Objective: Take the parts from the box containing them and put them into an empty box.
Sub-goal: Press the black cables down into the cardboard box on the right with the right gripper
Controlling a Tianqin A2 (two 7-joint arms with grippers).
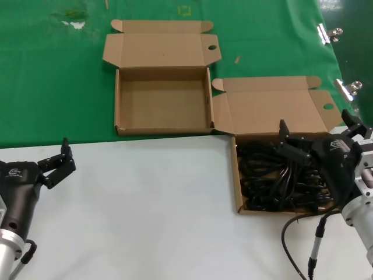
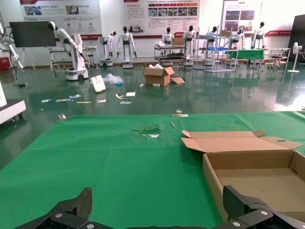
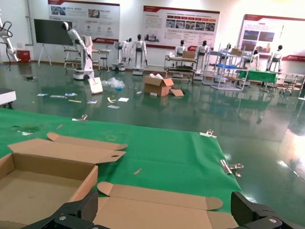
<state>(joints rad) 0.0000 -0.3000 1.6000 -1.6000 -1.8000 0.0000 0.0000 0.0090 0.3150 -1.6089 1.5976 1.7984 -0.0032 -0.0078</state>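
The empty box (image 1: 163,132) lies open on the green mat at centre back, lid folded back; it also shows in the left wrist view (image 2: 212,181) and the right wrist view (image 3: 28,191). The box containing the parts (image 1: 235,175) sits at the right, straddling the mat's edge, its lid (image 3: 157,210) open. Black power cords (image 1: 268,178) fill it in a tangle of bundles. My right gripper (image 1: 317,129) is open and empty above that box's right side. My left gripper (image 1: 65,156) is open and empty at the left over the white table, apart from both boxes.
The green mat (image 1: 58,76) covers the back of the table, the white surface (image 1: 145,216) the front. Metal clips (image 1: 329,32) hold the mat at the right edge. A cable (image 1: 315,245) hangs from my right arm. A torn patch (image 1: 73,20) marks the mat at far left.
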